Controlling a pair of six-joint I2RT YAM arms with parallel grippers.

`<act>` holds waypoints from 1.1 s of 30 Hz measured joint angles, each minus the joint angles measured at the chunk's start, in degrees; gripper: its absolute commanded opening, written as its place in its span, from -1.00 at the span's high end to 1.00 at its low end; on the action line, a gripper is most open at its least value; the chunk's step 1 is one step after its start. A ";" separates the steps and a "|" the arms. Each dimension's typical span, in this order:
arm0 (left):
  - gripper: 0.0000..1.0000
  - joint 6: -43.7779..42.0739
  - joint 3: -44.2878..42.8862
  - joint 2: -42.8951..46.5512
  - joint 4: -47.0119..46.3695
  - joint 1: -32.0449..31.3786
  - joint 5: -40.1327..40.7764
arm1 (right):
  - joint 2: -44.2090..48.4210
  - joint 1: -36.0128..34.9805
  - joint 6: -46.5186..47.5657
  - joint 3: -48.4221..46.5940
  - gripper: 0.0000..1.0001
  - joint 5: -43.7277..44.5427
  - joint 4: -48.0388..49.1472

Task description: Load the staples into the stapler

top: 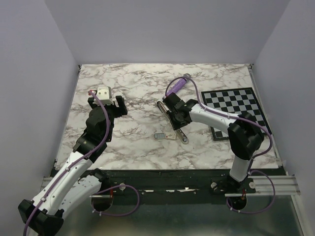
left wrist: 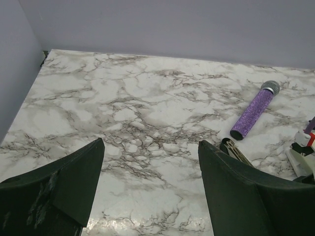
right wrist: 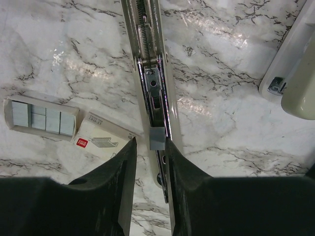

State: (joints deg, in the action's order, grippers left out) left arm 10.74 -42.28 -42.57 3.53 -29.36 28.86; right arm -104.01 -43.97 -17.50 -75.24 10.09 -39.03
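Right tool (right wrist: pixel 150 145) is narrow, fingers pointing down over the opened stapler (right wrist: pixel 152 73) and straddling its dark metal rail. A small grey staple strip (right wrist: pixel 156 137) sits right between the fingertips, in line with the rail. A sliver of gap shows on one side of it, so I cannot tell if the tool actually pinches it. The rail, spring visible, runs straight ahead from the fingertips.

Just off this tool's left finger in the wrist view is an open cream staple box (right wrist: pixel 42 115) with grey staple rows inside. Its sleeve (right wrist: pixel 101 140), with a red logo, lies between box and finger. Both are flat on the marble counter (right wrist: pixel 221 123). From overhead the stapler lies under the right tool, slanting toward the arm bases, with the box just beside its near end.

Left tool (left wrist: pixel 150 184) is wide open, with only counter showing between its fingers. It hangs well apart from the stapler. Ahead of it and to the right, a purple glitter microphone (left wrist: pixel 253 113) with a grey head lies on the counter. A checkerboard mat (top: pixel 236 105) is out past the right tool's right side.
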 measured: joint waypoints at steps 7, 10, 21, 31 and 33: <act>-0.70 0.02 0.00 0.26 0.00 0.02 -0.09 | -1.92 -0.24 -0.48 -0.70 0.31 1.11 -0.37; -0.70 0.04 0.00 0.50 0.00 0.00 -0.15 | -2.71 -0.24 -0.48 -1.07 0.31 1.18 -0.68; -0.70 0.04 0.00 0.70 0.00 0.00 -0.31 | -4.20 -0.37 -0.50 -2.47 0.38 2.54 -1.22; -0.70 0.24 0.00 0.68 -0.02 0.02 -0.48 | -5.14 -1.27 -0.48 -3.45 0.53 5.46 -2.23; -0.70 0.24 0.00 0.68 0.00 0.00 -0.48 | -5.11 -1.38 -0.48 -3.45 0.54 5.53 -2.23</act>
State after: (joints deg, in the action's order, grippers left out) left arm 10.98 -42.28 -41.89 3.53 -29.36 28.38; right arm -109.12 -45.34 -17.98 -78.70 15.62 -41.25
